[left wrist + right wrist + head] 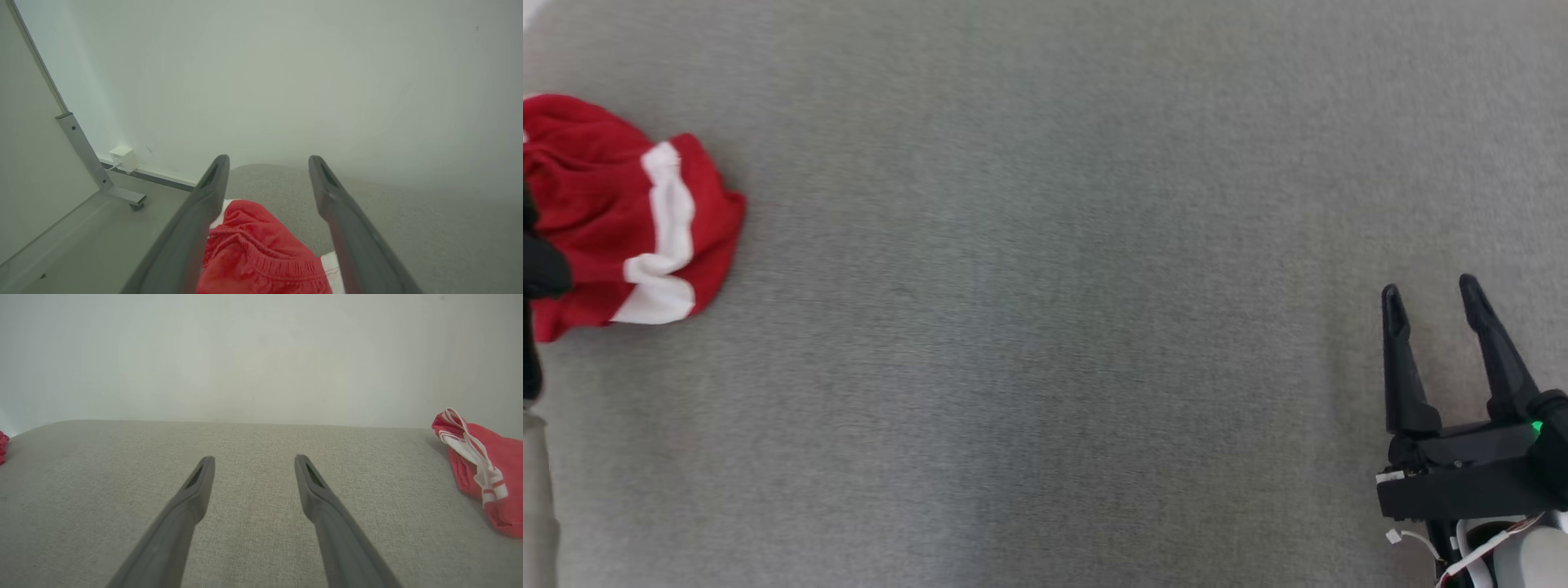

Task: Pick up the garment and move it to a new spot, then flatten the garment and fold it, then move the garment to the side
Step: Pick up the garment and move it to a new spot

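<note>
Simply crumpled garment [596, 192] on grey fabric [1045, 327]

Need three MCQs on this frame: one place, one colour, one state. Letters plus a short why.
1. Where is the garment in the head view?
A. far left edge
B. centre
C. lower right

2. Garment colours?
A. blue and yellow
B. red with white bands
C. plain green

3. State of the right gripper?
A. shut on the garment
B. open over the grey surface
C. shut and empty

Answers:
1 A: it lies crumpled at the left edge.
2 B: the cloth is red with white stripes.
3 B: its fingers stand apart with nothing between them.
</note>
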You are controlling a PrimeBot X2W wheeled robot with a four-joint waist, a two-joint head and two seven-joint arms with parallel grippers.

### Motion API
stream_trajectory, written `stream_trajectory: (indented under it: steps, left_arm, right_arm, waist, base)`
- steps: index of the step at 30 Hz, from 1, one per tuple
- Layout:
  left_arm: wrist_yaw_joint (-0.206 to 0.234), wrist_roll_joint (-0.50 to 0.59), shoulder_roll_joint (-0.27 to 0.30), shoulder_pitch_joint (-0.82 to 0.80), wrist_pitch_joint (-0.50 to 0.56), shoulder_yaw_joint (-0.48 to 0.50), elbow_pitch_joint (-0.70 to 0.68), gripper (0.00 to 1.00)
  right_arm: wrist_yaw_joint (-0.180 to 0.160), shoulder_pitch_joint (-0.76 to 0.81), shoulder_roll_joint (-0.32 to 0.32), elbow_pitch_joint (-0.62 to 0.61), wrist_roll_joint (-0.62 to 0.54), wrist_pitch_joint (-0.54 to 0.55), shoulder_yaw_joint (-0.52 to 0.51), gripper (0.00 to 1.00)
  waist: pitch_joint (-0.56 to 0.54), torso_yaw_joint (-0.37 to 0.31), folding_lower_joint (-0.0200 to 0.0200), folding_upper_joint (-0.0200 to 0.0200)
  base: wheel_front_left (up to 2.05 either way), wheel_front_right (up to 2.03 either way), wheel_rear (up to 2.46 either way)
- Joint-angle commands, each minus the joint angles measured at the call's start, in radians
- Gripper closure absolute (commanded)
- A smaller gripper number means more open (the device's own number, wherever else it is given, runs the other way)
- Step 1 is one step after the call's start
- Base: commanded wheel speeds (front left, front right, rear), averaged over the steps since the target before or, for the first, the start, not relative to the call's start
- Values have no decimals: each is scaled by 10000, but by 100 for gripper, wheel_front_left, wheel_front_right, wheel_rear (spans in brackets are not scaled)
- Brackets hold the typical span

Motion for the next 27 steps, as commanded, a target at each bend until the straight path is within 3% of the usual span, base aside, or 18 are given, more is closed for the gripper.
stream_trajectory:
  steps: [1, 5, 12, 19, 20, 21, 27]
  left_arm:
    - [-74, -130, 195, -352, 155, -108, 571, 0]
    - [-94, -297, 391, -566, 697, -282, 1425, 0]
    - [-129, -983, 568, -800, 2651, -713, 3075, 0]
    - [-142, -1591, 578, -766, 3825, -1433, 3619, 0]
    - [-142, -1603, 634, -753, 3655, -1522, 3570, 84]
    - [-143, -1584, 716, -765, 3416, -1595, 3495, 100]
    - [-141, -1300, 1156, -1099, 1878, -1958, 3047, 100]
  right_arm:
    - [-27, -181, -1, -116, -63, 16, -30, 0]
    - [-27, -235, 30, -181, -105, 43, -71, 0]
    - [-27, -343, 38, -227, -128, 65, -62, 0]
    - [-27, -469, -14, -151, -82, 67, 70, 0]
    - [-27, -461, -6, -131, -82, 55, 77, 0]
    - [-27, -437, 28, -104, -99, 29, 86, 0]
    - [-27, -267, 206, 190, -40, -150, 49, 0]
  waist:
    - [886, -857, -1, -2]
    - [927, -889, -1, -2]
    - [952, -892, -1, -2]
    - [890, -1008, -1, -2]
    - [857, -1024, -1, -2]
    - [797, -1036, -1, -2]
    - [220, -1021, -1, -2]
  base:
    - [0, 0, 0]
    - [0, 0, 0]
    - [0, 0, 0]
    - [0, 0, 0]
    - [0, 0, 0]
    - [0, 0, 0]
    - [0, 0, 0]
